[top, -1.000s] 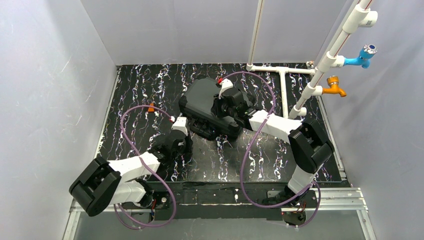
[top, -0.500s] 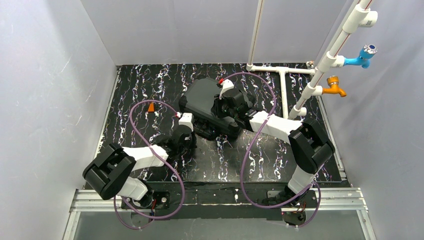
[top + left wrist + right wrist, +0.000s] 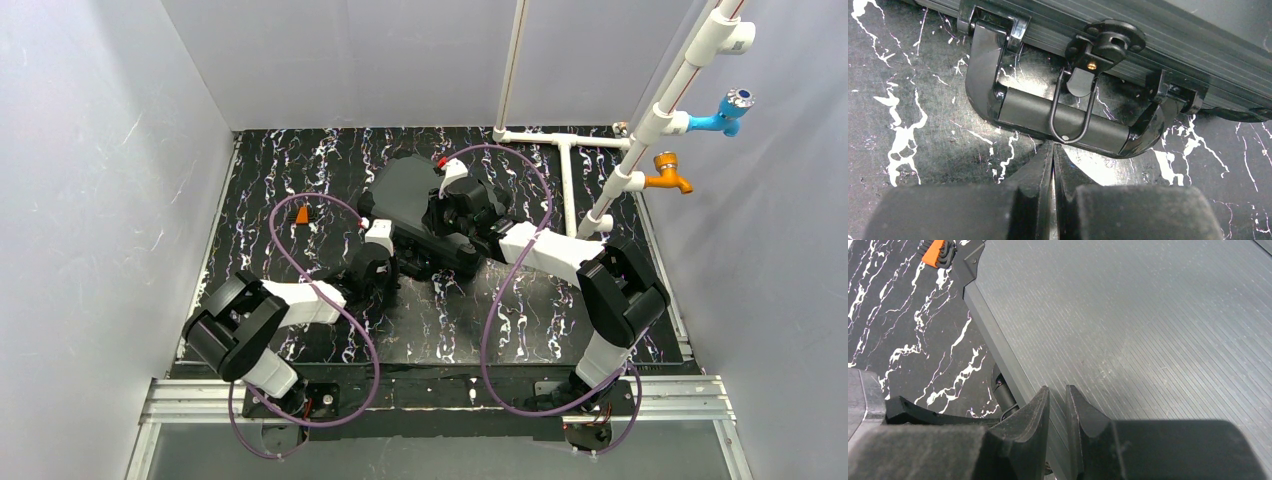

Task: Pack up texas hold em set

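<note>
Black case [image 3: 405,190] lies closed at mid-counter [image 3: 300,170]. Left fingers [image 3: 1038,170] are pressed together and empty, tips on the counter just short of the case handle [image 3: 1063,122]. Right fingers [image 3: 1035,415] are closed to a thin slit and empty, over the ribbed lid [image 3: 1148,330].

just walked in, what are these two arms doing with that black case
The black case lies closed on the marbled table. The right gripper, fingers nearly together, sits over the ribbed lid, apparently pressing it down. The left gripper, shut on nothing, points at the carry handle on the case's front edge, below the latch, whose wire loop hangs over the handle.
</note>
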You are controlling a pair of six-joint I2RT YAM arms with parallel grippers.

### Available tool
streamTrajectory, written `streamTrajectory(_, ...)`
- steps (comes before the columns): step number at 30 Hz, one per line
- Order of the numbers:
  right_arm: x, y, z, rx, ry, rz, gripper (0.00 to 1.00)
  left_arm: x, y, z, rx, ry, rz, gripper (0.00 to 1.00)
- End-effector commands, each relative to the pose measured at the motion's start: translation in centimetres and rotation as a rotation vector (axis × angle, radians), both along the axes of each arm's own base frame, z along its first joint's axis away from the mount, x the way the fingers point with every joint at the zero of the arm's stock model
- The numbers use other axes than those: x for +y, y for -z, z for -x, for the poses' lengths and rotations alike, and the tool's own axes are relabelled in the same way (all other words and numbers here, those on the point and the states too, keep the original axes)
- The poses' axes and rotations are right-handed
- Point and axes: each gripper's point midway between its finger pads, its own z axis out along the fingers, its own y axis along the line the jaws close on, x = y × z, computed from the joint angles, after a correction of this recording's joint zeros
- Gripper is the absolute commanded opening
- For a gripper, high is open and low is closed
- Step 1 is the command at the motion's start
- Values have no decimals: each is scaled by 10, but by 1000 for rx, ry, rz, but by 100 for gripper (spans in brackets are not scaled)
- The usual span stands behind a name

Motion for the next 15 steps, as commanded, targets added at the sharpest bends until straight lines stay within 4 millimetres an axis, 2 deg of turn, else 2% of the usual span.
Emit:
streamTrajectory(1,-50,101,56,299,-4,271,28,-2,-8,-12,-32,-15,4,0)
streamTrajectory(7,-49,102,57,301,-7,268,27,-1,-3,-12,-21,-19,1,0)
streamTrajectory(15,-50,103,57,304,-7,269,27,-6,-9,-20,-45,-12,3,0)
